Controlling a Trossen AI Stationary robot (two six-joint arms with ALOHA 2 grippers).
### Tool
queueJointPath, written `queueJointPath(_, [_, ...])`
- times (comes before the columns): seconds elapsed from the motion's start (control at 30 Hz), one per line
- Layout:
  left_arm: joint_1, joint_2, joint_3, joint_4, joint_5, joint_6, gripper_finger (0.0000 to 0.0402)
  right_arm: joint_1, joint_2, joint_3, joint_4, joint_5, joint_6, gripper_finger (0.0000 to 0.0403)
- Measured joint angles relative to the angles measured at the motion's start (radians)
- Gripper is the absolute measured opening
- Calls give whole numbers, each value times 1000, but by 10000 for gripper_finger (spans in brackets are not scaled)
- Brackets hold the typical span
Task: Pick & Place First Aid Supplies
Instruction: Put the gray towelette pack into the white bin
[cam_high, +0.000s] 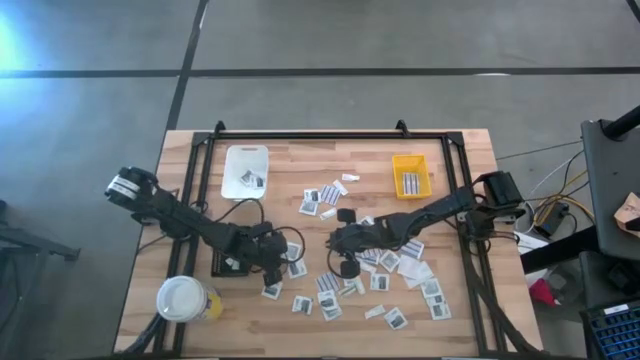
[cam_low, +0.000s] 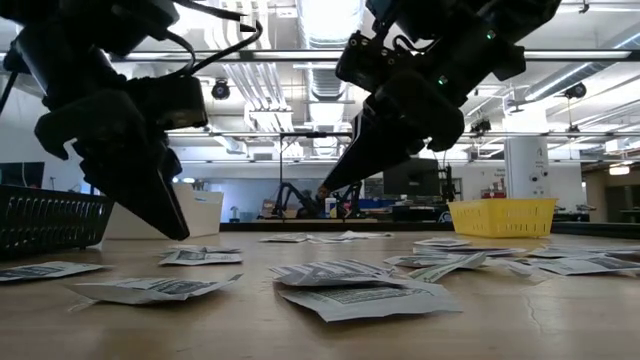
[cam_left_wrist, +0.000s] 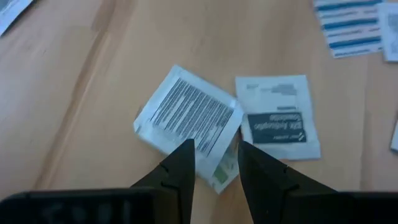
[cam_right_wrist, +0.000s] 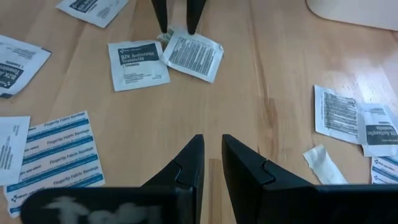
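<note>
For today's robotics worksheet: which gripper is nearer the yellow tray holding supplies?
Right. The right gripper sits mid-table, on the same side as the yellow tray, which lies beyond it near the far edge. The left gripper is farther across the table.

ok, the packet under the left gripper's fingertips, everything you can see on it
The packet is a small flat white square, seemingly paper, with dense lines of dark print on its face. It lies rotated on the wooden table, one corner touching or overlapping a labelled antiseptic packet. The left gripper is open over its near edge.
</note>
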Motion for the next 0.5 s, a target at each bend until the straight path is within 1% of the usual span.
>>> queueJointPath(0.17, [22, 1, -34, 35, -4, -3, 115, 0, 0, 0, 0, 0, 0, 52])
queueJointPath(0.37, [47, -1, -74, 49, -3, -55, 115, 0, 0, 0, 0, 0, -3, 52])
queueJointPath(0.5, [57, -1, -90, 90, -4, -69, 115, 0, 0, -1, 0, 0, -49, 52])
